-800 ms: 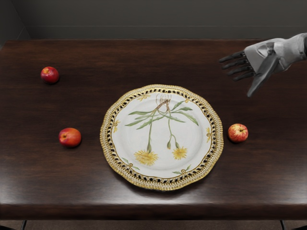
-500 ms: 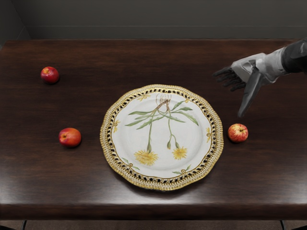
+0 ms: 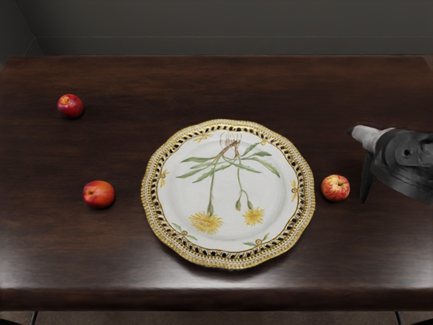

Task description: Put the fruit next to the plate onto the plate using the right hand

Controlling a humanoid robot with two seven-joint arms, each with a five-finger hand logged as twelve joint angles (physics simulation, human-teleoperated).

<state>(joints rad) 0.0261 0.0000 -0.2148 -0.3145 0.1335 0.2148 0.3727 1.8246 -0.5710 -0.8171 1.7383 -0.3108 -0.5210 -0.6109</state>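
The right hand (image 3: 399,159) is positioned near the apple (image 3: 335,187), which is located just beside the plate (image 3: 150,177). Contact is not made; hand state cannot be determined.

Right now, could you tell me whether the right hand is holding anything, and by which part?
Nothing is held. The right hand hangs just right of the apple beside the plate, apart from it; the apple lies on the table.
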